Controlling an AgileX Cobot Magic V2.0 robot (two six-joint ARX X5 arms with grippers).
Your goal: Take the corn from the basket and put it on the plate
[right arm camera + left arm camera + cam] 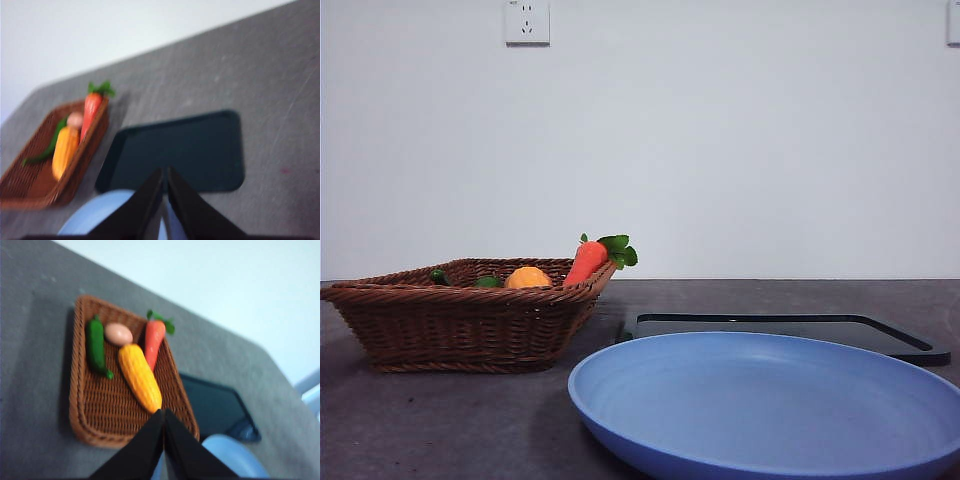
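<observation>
The corn (140, 376) lies flat inside the basket (87, 412), lengthwise along the basket floor. A carrot (154, 340) lies just beside the corn on one side, its green leaves reaching over the basket rim. A green pepper (96, 346) lies on the other side of the corn, apart from it. A pinkish egg (118, 333) sits between the pepper and the carrot, at one end of the corn.

In the front view the basket stands on the grey counter (440, 420) at the left, and only the top of the corn shows above its rim. The blue plate (770, 405) stands nearer the camera, to the right of the basket and apart from it. A black tray (790, 328) lies flat on the counter behind the plate. A white wall socket (527, 22) is mounted on the wall above.

The left gripper (164, 412) is held back short of the basket, with its jaws pressed together and holding nothing. The right gripper (165, 172) is held back short of the tray and the plate, with its jaws likewise pressed together and empty. Neither gripper touches any object.
</observation>
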